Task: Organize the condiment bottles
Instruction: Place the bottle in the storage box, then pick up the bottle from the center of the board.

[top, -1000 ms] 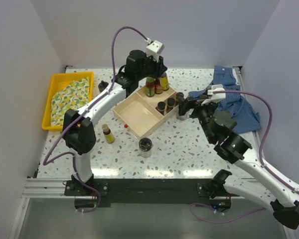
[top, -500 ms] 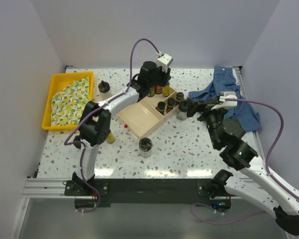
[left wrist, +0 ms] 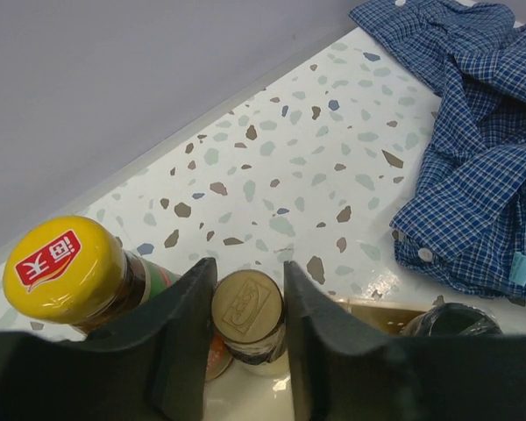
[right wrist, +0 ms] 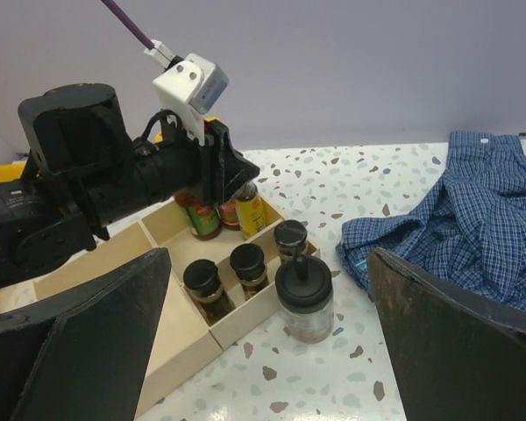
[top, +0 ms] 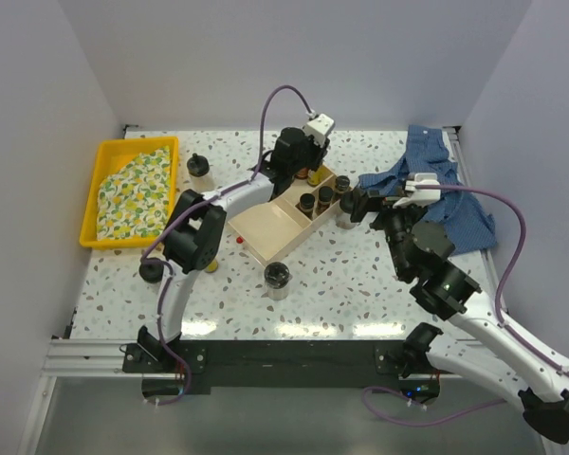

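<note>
Glass likely: tan-capped bottle (left wrist: 247,307) light, rigid, slick, breakable; stood in wooden box (top: 266,226), upper centre of top view. Left gripper (left wrist: 248,270) jaws flanked its cap; grip below cap judged safer. Right gripper (top: 358,205) jaws wide, empty.

Speckled terrazzo worktop (top: 332,275). On it: yellow tray (top: 90,210) back-left, pale wood box (top: 266,223) mid, plaid shirt (top: 431,152) back-right. Also 4 loose black-lidded jars: front jar (top: 277,278) near box's front corner, right jar (top: 343,218) just beside box, back jar (top: 198,169) btw tray & box, left jar in front of tray.

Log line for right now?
left gripper: flanking gold-capped bottle in wooden box | right gripper: open, facing black-lidded jar beside box
</note>
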You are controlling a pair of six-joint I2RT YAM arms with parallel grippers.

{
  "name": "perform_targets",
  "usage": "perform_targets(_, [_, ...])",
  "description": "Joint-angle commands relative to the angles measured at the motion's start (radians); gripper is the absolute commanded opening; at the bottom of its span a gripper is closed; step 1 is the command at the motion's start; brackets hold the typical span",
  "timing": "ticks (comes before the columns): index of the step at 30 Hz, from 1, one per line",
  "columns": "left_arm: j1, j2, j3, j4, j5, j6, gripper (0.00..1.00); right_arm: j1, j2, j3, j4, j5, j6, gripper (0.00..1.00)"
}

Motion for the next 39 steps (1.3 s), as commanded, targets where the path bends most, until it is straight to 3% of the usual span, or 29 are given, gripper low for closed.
perform_targets(1, [-0.011,-0.035,0.028,0.123,-0.016,0.031,0.51,-0.002,0.011,-0.002,0.077,0.044,-0.004,0.99])
perform_targets(4, [-0.013,-0.080,-0.004,0.117,-0.019,0.020,0.71,-0.004,0.020,0.004,0.066,0.036,0.012,0.99])
perform_targets(7, [-0.013,-0.130,-0.030,0.091,-0.019,0.005,0.83,-0.004,0.020,0.015,0.032,0.016,0.043,0.99])
perform_targets(11, [-0.013,-0.207,-0.067,0.042,-0.019,-0.039,0.89,-0.004,0.008,0.044,-0.049,0.002,0.094,0.99])
perform_targets(16, [-0.011,-0.304,-0.047,-0.209,-0.077,-0.128,0.97,-0.004,0.000,0.119,-0.242,-0.006,0.237,0.99])
perform_targets(20, [-0.011,-0.399,-0.072,-0.410,-0.137,-0.167,1.00,-0.004,-0.002,0.186,-0.435,0.002,0.344,0.99])
perform_targets(26, [-0.011,-0.569,-0.142,-0.776,-0.263,-0.227,1.00,-0.004,-0.014,0.179,-0.567,-0.097,0.364,0.99])
perform_targets(33, [0.018,-0.897,-0.434,-0.919,-0.369,-0.305,1.00,-0.004,-0.069,0.130,-0.572,-0.185,0.356,0.99])
perform_targets(39, [0.170,-1.017,-0.601,-1.068,-0.332,-0.404,0.92,-0.004,-0.091,0.096,-0.570,-0.281,0.362,0.99])
